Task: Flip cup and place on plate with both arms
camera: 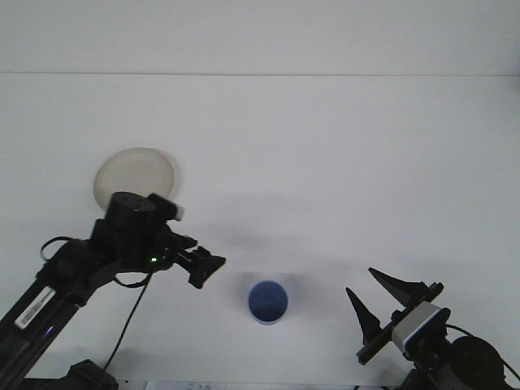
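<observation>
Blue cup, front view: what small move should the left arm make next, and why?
Probably carry the left claw a little further right and down toward the blue cup. The claw is up and to the cup's left, apart from it and holding nothing. The cup stands on the table, untouched. The right claw waits open on the far side, and the plate sits bare behind the left arm.
</observation>
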